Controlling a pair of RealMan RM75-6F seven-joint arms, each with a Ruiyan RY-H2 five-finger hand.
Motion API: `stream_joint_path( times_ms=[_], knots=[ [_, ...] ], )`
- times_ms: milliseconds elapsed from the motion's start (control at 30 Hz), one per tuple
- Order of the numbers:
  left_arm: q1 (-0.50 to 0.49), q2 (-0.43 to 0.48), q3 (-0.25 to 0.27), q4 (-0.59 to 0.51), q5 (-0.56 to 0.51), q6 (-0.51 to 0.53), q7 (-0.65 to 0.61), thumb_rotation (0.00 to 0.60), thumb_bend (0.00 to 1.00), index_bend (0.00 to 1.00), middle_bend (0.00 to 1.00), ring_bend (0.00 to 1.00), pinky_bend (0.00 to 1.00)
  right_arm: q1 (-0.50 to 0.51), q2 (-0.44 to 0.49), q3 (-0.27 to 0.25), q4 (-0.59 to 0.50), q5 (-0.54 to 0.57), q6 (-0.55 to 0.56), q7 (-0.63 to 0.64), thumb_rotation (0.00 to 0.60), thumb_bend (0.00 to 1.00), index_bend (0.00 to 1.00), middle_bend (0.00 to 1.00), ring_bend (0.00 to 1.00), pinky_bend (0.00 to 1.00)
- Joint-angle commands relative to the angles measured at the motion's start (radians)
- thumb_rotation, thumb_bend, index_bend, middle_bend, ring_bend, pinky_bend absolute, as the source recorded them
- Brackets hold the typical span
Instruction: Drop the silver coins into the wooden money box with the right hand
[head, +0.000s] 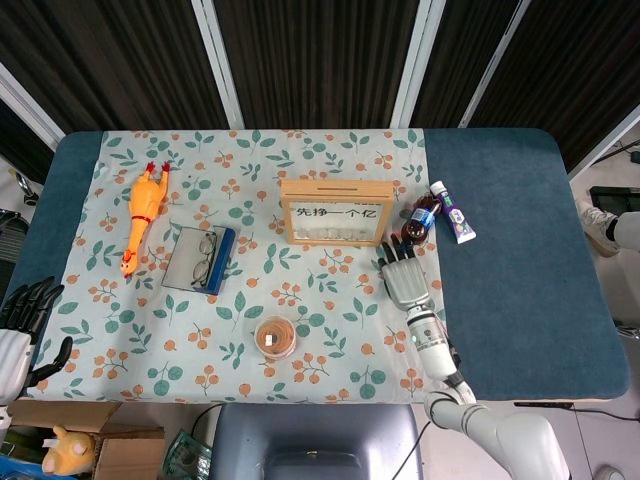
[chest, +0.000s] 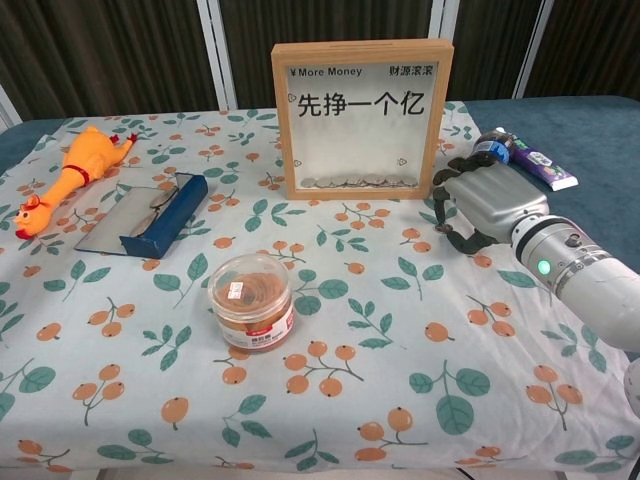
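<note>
Floral cloth covers the table. Wooden money box stands centre-back; right hand, at its four o'clock, curls palm-down; whether it holds a coin cannot be told. Risk: knocking the bottle just behind.

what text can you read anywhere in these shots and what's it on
"¥ More Money": top left of the wooden money box front.
"财源滚滚": top right of the same front.
"先挣一个亿": large characters across its middle.
Round jar lid sticker: too small to read.
Bottle label and tube print: too blurred to read.
</note>
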Motion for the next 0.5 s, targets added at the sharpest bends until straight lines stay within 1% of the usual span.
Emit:
stream_joint_path(
  times_ms=[33,500],
  knots=[
    [0.000,0.000,0.000,0.000,0.000,0.000,0.001,0.600,0.45,0.00,0.00,0.00,0.00,0.002,0.004,0.002,-0.008,0.003,-0.003,-0.009,0.600,0.41,0.57,0.26,0.06,0.14],
    [0.001,0.002,0.000,-0.003,0.001,0.004,-0.002,0.600,0.45,0.00,0.00,0.00,0.00,-0.010,0.024,-0.014,-0.041,-0.010,0.008,-0.011,0.600,0.40,0.56,0.26,0.06,0.14]
  ],
)
